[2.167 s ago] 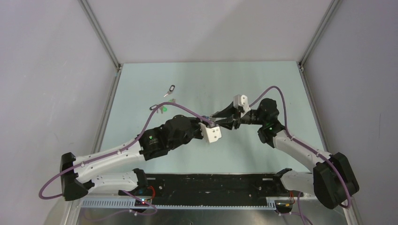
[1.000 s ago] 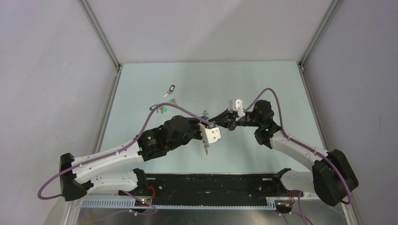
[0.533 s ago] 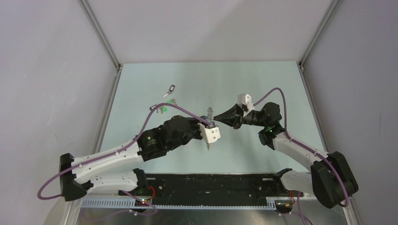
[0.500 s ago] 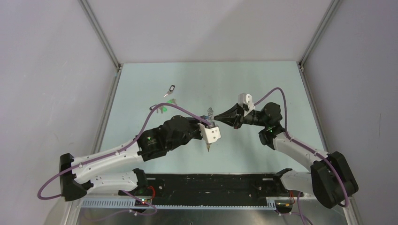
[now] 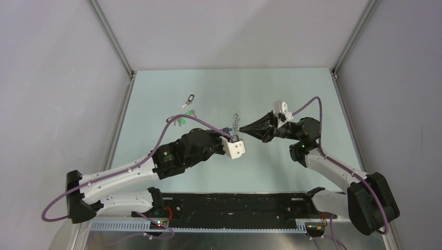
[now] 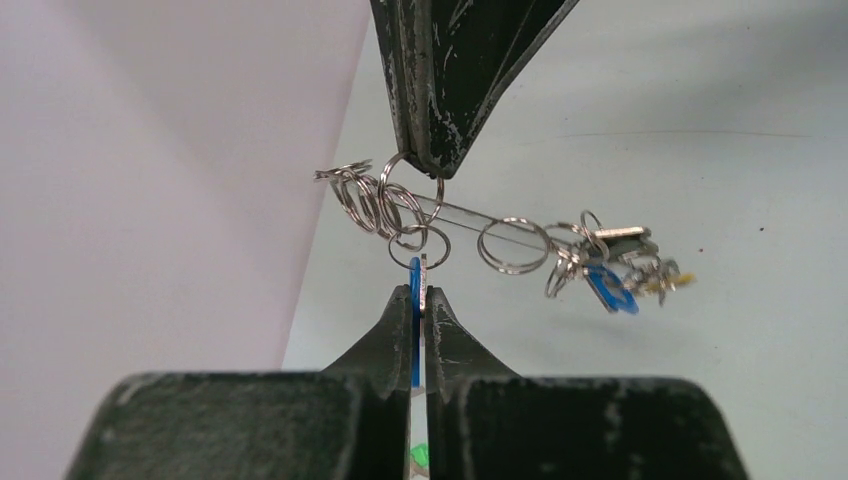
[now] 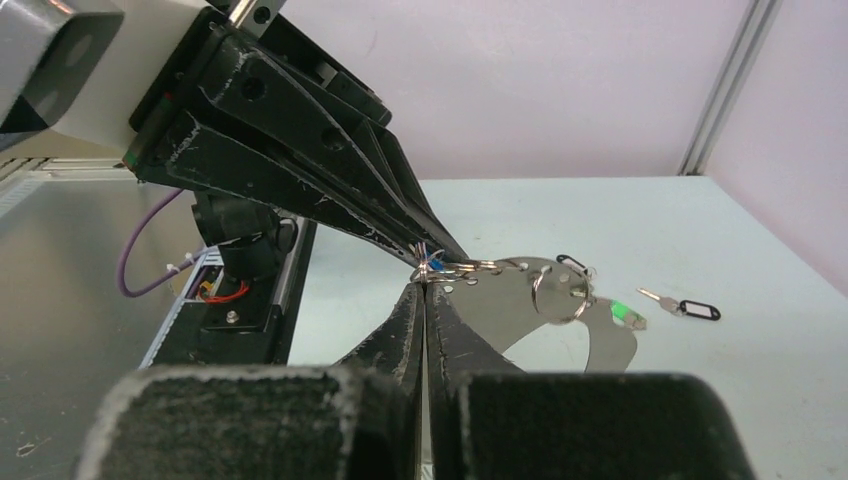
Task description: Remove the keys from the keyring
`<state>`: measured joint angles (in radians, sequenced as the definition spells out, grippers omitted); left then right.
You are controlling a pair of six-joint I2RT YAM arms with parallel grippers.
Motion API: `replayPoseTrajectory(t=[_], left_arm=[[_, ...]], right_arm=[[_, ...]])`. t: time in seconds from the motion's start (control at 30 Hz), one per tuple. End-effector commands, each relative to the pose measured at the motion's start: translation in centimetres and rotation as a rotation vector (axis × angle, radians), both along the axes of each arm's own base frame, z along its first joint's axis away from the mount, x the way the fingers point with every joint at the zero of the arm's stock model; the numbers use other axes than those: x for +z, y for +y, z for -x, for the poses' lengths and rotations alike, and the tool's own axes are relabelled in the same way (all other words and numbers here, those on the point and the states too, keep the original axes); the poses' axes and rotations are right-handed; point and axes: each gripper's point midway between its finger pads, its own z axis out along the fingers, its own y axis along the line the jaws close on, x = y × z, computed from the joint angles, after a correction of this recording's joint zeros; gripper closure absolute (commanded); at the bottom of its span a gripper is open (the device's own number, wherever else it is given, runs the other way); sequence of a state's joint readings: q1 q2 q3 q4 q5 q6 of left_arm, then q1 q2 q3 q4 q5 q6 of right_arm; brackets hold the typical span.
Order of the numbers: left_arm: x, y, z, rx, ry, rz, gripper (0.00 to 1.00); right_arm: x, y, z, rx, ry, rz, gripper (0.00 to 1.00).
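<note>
My left gripper point(image 6: 421, 292) is clamped on a blue key point(image 6: 414, 345), fingers together. My right gripper point(image 7: 425, 290) is pinched shut on the keyring point(image 5: 235, 122), beside its cluster of small split rings. Since half a second ago, my right arm has risen a little. The keyring is now stretched out more, with its remaining keys point(image 6: 612, 268) bunched at the free end, above the table point(image 5: 292, 88).

Bright, even, diffuse light; shadows faint.
The left claw point(image 6: 420, 297) is blurred at its base, sharp at its tips.
</note>
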<state>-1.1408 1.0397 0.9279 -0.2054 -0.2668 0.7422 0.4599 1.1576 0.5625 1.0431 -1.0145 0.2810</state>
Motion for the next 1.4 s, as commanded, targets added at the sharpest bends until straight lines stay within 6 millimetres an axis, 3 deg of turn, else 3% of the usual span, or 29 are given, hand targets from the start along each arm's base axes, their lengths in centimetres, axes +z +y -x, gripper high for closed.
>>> replayPoseTrajectory(t=[0.0,0.6,1.37], left_arm=[[1.4,0.2,-0.1,0.010,-0.038,0.036,1.00],[2.1,0.9,-0.9,0.067,-0.074,0.054,1.00],[3.6,1.8,-1.6,0.126,-0.142,0.124,1.00]], right_arm=[[2.3,-0.1,1.3,0.026,-0.084,-0.053,1.00],[-0.5,0.7,2.2,0.107,0.094,0.035,1.00],[-3.5,3.8,2.7,0.254,0.382,0.168,1.00]])
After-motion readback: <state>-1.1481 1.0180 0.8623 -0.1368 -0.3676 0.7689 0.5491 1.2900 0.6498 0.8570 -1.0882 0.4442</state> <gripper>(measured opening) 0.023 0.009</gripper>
